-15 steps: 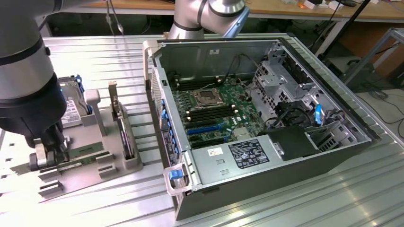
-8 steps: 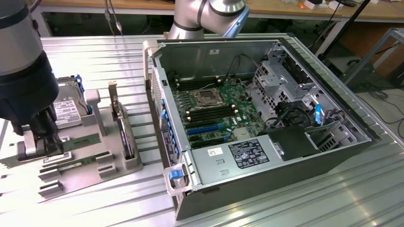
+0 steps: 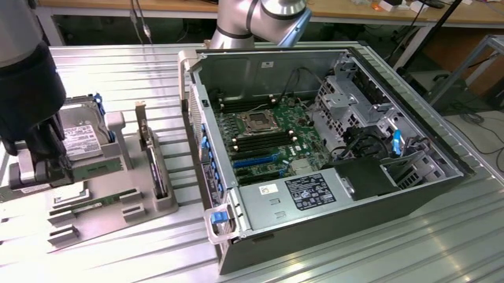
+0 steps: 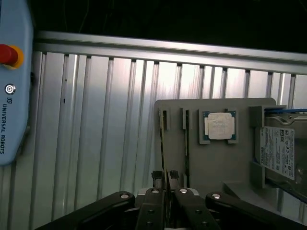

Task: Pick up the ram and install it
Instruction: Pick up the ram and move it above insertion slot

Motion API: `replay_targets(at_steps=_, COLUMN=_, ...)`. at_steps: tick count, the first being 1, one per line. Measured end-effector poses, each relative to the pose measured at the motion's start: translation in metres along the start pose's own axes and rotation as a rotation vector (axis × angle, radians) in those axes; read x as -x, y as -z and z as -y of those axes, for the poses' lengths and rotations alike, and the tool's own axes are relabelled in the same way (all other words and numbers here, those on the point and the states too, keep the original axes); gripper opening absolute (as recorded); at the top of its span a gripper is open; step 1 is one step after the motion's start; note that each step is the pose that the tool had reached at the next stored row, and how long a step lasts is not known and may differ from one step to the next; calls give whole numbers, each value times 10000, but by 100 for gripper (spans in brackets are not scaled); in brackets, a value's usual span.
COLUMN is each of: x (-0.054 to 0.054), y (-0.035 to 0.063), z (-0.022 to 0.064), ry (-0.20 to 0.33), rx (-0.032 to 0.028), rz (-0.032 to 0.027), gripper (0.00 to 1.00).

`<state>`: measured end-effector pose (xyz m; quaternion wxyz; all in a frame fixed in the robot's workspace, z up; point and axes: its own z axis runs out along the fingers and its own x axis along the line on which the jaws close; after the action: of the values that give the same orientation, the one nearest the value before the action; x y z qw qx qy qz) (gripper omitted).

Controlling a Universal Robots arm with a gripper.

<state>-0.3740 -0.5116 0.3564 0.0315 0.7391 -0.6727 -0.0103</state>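
Both jaws of my gripper (image 4: pixel 165 176), at nine o'clock of the case (image 3: pixel 252 68) in the exterior view, pinch the ram (image 4: pixel 163 148) by its thin edge, the best hold, I judge, for something light, stiff and fragile.

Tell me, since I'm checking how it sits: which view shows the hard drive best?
The exterior view: the hard drive rests in the grey holder, label facing the camera, one side behind the robot arm. The wrist view catches part of it, cut by the frame.
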Motion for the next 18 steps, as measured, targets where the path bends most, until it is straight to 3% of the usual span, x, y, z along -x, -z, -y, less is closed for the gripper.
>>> replay_targets(at_steps=8, x=6, y=170, z=-9, ry=-4, rx=6, rz=-77, gripper=14)
replay_targets(at_steps=13, x=8, y=311, z=-17, ry=-9, rx=15, rz=-156, gripper=14)
replay_targets(at_steps=18, x=8, y=342, z=-19, ry=-10, rx=15, rz=-168, gripper=14)
